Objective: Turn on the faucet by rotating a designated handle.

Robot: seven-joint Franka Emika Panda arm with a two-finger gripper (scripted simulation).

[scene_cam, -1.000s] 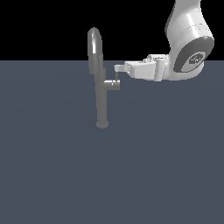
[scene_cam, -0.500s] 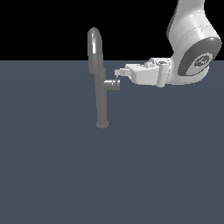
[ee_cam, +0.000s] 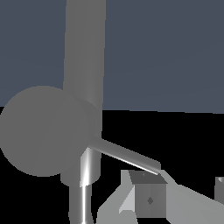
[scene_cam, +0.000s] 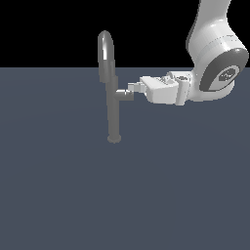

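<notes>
The faucet (scene_cam: 113,114) is a slim grey column with an arched spout (scene_cam: 105,49) and a small round base (scene_cam: 114,139). The handle (scene_cam: 124,94) is a short stub on the column's side toward the exterior view's right. My gripper (scene_cam: 133,89) is level with the stub's end, touching or nearly touching it. In the wrist view the stub's round end (ee_cam: 43,131) fills the frame beside the column (ee_cam: 85,52). The thin lever rod (ee_cam: 127,157) runs to one fingertip (ee_cam: 148,199). The gripper (ee_cam: 183,194) is shut and nothing lies between its fingers.
The faucet stands alone on a flat dark blue-grey surface (scene_cam: 73,195). My white arm (scene_cam: 215,63) comes in from the exterior view's upper right, with its hand (scene_cam: 163,90) stretched level toward the handle.
My gripper has dropped lower at the stub's end, and the arm has shifted slightly to the exterior view's right. The small rod that stuck up above the stub no longer shows there.
</notes>
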